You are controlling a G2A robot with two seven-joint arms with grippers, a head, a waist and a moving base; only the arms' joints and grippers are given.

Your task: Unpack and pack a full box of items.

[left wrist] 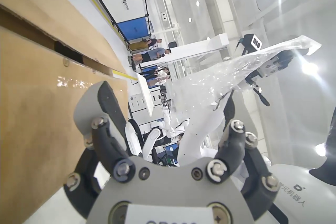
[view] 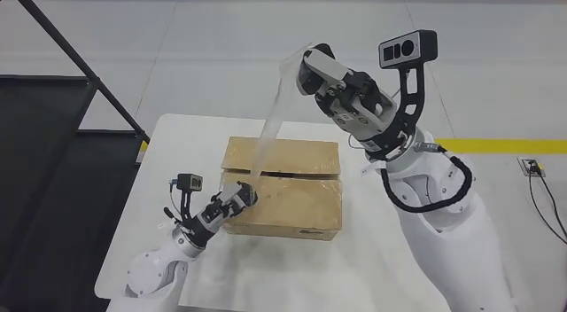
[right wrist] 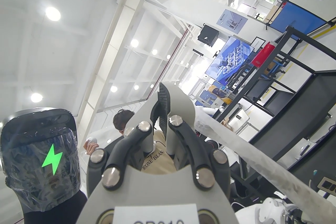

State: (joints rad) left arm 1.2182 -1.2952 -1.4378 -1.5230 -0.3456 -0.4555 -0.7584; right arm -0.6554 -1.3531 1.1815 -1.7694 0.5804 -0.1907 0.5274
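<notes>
A brown cardboard box (view: 292, 206) sits mid-table, its top flaps (left wrist: 39, 72) nearly shut with a dark gap between them. A long strip of clear plastic film (view: 273, 121) hangs above the box. My right gripper (view: 307, 67) is held high above the box's far side, shut on the film's upper end (right wrist: 249, 149); in its own wrist view the right gripper (right wrist: 161, 96) has its fingers pressed together. My left gripper (view: 241, 197) is at the box's near-left corner. The left gripper (left wrist: 168, 96) is open, one finger (left wrist: 105, 96) close to the cardboard, and the film (left wrist: 210, 78) hangs beyond it.
The white table (view: 354, 268) has bare room in front of and to the right of the box. A black metal rack (view: 53, 135) stands off the table's left side. Grey floor with a yellow line (view: 505, 145) lies beyond.
</notes>
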